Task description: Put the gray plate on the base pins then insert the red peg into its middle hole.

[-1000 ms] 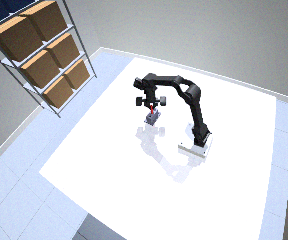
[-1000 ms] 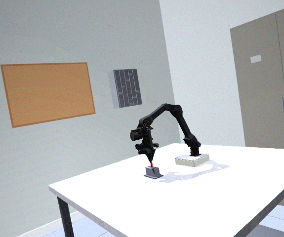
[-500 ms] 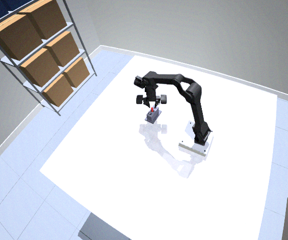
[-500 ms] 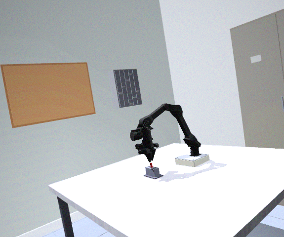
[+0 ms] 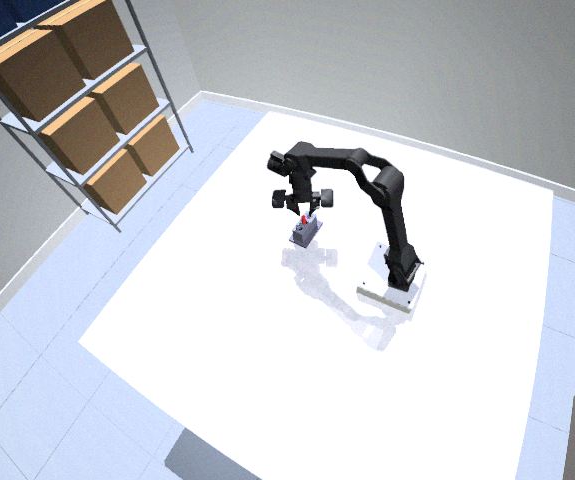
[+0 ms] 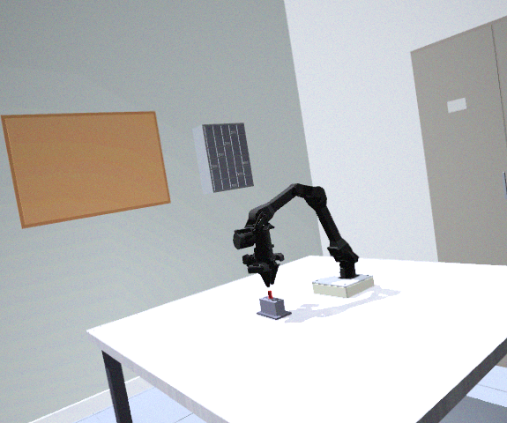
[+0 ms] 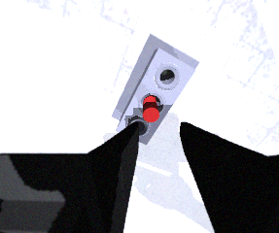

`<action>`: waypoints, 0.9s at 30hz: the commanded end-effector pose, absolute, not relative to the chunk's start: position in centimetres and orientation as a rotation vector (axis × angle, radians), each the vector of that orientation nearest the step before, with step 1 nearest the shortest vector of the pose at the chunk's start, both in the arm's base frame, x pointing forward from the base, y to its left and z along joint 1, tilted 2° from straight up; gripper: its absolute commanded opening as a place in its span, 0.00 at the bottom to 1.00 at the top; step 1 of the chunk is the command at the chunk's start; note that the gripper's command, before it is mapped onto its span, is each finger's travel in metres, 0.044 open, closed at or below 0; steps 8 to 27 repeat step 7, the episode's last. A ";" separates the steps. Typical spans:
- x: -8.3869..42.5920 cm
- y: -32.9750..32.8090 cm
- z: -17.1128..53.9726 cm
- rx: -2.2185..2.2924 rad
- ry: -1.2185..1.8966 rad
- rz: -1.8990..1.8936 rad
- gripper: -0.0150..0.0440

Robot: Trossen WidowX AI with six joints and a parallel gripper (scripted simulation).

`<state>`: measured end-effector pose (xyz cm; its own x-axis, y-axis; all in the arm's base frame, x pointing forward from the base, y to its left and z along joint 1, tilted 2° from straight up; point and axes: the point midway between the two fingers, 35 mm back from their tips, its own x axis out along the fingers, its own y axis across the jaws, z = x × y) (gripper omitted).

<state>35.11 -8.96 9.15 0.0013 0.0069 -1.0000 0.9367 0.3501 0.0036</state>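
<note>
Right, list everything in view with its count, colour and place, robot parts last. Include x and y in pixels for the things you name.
Peg [image 5: 304,220] [image 6: 270,294] [image 7: 151,113]: one, red, standing in the block's middle hole
Block [image 5: 304,233] [image 6: 272,307] [image 7: 177,92]: one, gray, on the table, below the gripper
Table [image 5: 256,330] [image 6: 289,364]: one, white, under block and arm
Boxes [image 5: 116,180]: six, brown, on the shelf rack
Shelf rack [image 5: 173,107]: one, gray, by the wall
Corkboard [image 6: 89,166]: one, orange-brown, on the wall
Wall unit [image 6: 228,157]: one, dark gray front, right of the corkboard
Cupboard [image 6: 463,154]: one, taupe, far right
Arm [image 5: 395,222] [image 6: 328,223]: one, black, on a pale base
Gripper [image 5: 305,212] [image 6: 269,285] [image 7: 158,127]: one, black, open above the peg

Cardboard boxes [image 5: 116,98] fill a shelf rack [image 5: 175,116] (rather neatly).
</note>
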 end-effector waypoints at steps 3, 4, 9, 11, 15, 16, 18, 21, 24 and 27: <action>35.1 -8.9 9.6 0.946 1.354 -0.938 0.51; 35.0 -8.9 9.7 0.946 1.354 -0.938 0.51; 35.0 -8.8 9.9 0.946 1.354 -0.938 0.51; 35.0 -8.8 9.9 0.946 1.354 -0.938 0.51; 35.0 -8.8 9.9 0.946 1.354 -0.938 0.51; 35.0 -8.8 9.9 0.946 1.354 -0.938 0.51; 35.0 -8.8 9.9 0.946 1.354 -0.938 0.51; 35.0 -8.8 9.9 0.946 1.354 -0.938 0.51; 35.0 -8.8 9.9 0.946 1.354 -0.938 0.51; 35.0 -8.8 9.9 0.946 1.354 -0.938 0.51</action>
